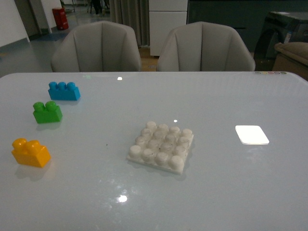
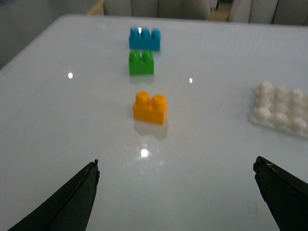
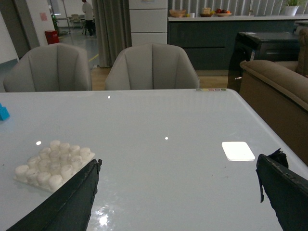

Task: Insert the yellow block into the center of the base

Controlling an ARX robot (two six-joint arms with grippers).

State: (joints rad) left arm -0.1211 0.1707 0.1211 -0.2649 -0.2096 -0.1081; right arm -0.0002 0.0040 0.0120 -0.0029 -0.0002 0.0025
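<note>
The table (image 1: 216, 192) is a pale, glossy surface on which ceiling lights are reflected. Three bricks are ranged in a line well to the left of the base (image 1: 161, 147). The blue brick (image 1: 64, 91), with three studs, is set farthest from the robot. The green brick (image 1: 47, 112), with two studs, is set nearer than the blue one and apart from it. A smooth white patch (image 1: 251, 134) is seen flat on the table to the right of the base, well apart from it. Two grey chairs (image 1: 96, 48) are drawn up at the table's far edge, beyond the base.

Only bare tabletop is seen between the base and the line of bricks. The base is a white square plate with a four-by-four grid of round studs, turned slightly askew, and all its studs are uncovered.

The yellow block (image 1: 31, 152) is found upright on the table, well to the left of the base and about level with it, nearest the robot of the three bricks. It is orange-yellow, with two round studs on top, and touches nothing else.

The left gripper (image 2: 176, 166) is held above the table with its dark fingers (image 2: 72, 202) spread wide and nothing between them. The right gripper (image 3: 179, 161) is likewise spread wide and empty, with the base seen beside one finger.
</note>
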